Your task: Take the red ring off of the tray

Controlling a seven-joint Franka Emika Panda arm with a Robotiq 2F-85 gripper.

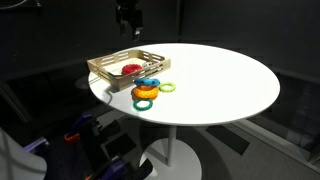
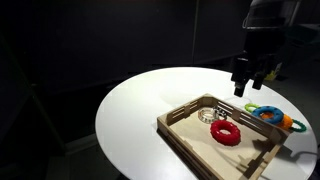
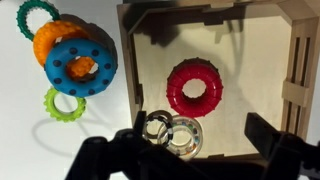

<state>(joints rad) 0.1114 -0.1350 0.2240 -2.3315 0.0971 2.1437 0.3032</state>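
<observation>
Gripper [image 3: 190, 150] hangs above the tray [image 3: 297, 70] w/ jaws spread, red ring [image 3: 197, 88] lying flat inside, prob. set to drop & pinch its rim.

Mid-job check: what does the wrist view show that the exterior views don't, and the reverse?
Wrist view only: a straight-down look. The red ring sits apart from every wall of the tray, two small clear rings lie close beside it, and the jaws are spread wide.
Exterior views only: the gripper hangs above the tray without touching it, and the whole round table is visible.
Both: the red ring lies flat inside the tray, and the blue ring is outside it.
</observation>
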